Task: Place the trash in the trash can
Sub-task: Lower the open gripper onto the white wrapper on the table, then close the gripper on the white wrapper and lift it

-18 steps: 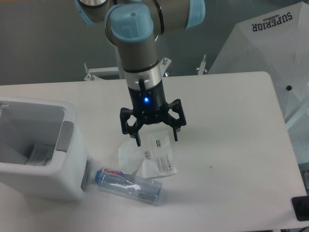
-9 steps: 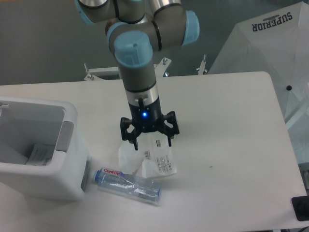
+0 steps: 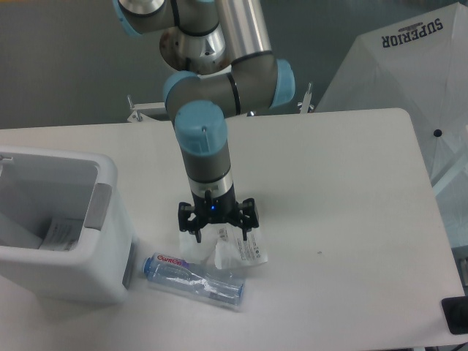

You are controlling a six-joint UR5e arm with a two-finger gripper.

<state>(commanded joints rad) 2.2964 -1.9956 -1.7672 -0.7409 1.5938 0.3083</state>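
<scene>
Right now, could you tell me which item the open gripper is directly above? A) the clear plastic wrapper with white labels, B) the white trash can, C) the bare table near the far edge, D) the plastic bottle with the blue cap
A: the gripper sits with its fingers spread over the clear wrapper, while the bottle lies nearer the camera and the trash can stands off to the side.

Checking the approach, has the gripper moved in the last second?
Yes. The gripper has come down toward the wrapper on the table, fingers open.
</scene>
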